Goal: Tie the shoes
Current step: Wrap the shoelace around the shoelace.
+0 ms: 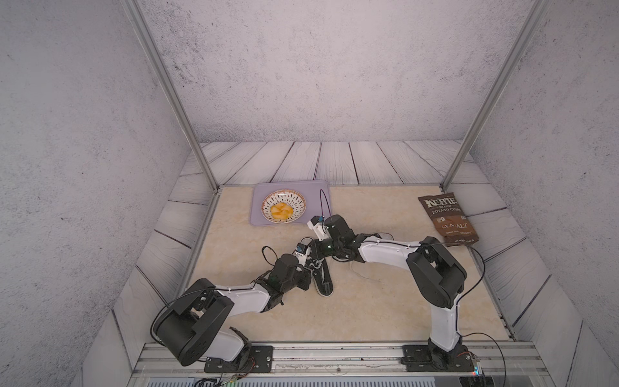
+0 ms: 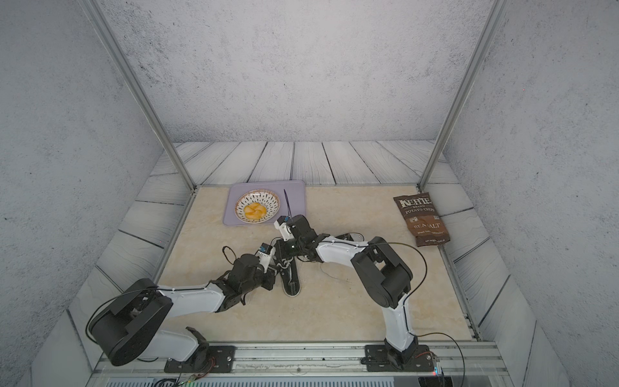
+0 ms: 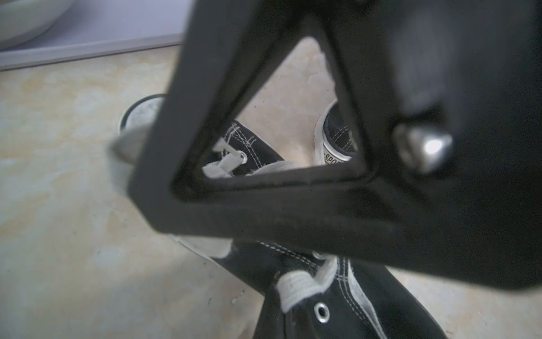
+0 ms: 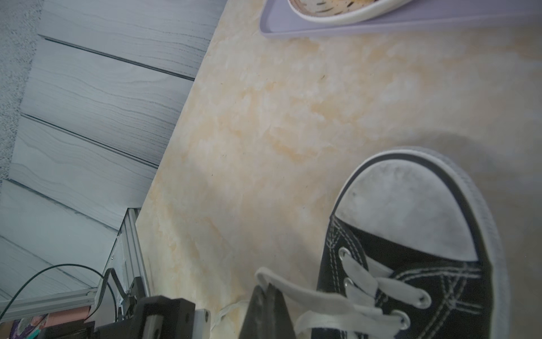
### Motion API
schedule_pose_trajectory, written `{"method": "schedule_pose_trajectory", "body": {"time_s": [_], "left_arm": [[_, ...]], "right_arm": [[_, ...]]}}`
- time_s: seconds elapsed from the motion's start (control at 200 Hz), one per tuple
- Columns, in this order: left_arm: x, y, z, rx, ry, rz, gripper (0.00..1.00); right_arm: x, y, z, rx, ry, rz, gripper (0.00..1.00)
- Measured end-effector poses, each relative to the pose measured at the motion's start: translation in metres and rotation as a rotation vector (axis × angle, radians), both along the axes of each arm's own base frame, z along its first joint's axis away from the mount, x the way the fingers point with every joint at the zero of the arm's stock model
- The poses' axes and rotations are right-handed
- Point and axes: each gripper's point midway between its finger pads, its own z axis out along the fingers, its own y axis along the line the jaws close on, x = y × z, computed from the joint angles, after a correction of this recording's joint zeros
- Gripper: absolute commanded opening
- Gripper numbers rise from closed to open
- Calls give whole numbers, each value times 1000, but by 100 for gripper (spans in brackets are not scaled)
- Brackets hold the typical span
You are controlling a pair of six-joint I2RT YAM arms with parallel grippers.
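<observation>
- Seen from above in both top views: beige marbled tabletop (image 1: 368, 311), with left arm (image 1: 241, 295) and right arm (image 1: 385, 251) both bent inward toward its middle.
- Black canvas shoe (image 1: 324, 283) with a white sole, flat on the tabletop near the centre. Heel opening toward the arm bases, toe end hidden under the two pincers.
- Second shoe (image 3: 337, 138) just beyond the first, mostly hidden beneath the right arm in both top views. Heel with a white rubber band and a printed label visible in the left wrist view.
- White laces (image 4: 366, 278) threaded through metal eyelets on the first shoe, one loose strand trailing onto the tabletop.
- Left pincer (image 1: 311, 268) low over the laced part of the first shoe, closed. Impossible to tell about any hold on a lace, with the right arm's blurred black pincer filling most of the left wrist view.
- Right pincer (image 4: 265, 290) fully closed, pinching one of the laces at its tip, just beside the first shoe and short of the scuffed grey-white toe cap (image 4: 410, 211).
- Lavender tray (image 1: 311, 187) at the far edge of the tabletop, beyond the shoes, holding a white patterned bowl (image 1: 299, 200) of yellow chips (image 1: 281, 211).
- Brown bag (image 1: 447, 217) of potato chips, flat at the far right edge of the tabletop, beyond the right arm's elbow.
</observation>
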Motion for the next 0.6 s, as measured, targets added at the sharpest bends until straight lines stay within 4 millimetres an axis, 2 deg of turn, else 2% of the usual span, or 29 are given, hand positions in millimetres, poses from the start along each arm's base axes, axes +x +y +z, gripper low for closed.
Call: {"method": "schedule_pose_trajectory", "body": {"time_s": [0.175, 0.27, 0.365, 0.445, 0.535, 0.601], "left_arm": [[1, -3, 4, -20, -7, -2, 0], [4, -6, 6, -38, -10, -2, 0], [7, -9, 7, -48, -10, -2, 0], [9, -12, 5, -51, -5, -5, 0], [10, -15, 2, -56, 6, -9, 0], [11, -17, 1, -62, 11, -9, 0]], "right_arm": [[-1, -11, -11, -56, 10, 6, 66], [4, -24, -20, -103, 8, -4, 83], [9, -38, -22, -141, -7, -16, 90], [9, -53, -17, -162, -21, -37, 91], [7, -69, -9, -173, -38, -56, 86], [4, -76, -4, -169, -43, -66, 76]]}}
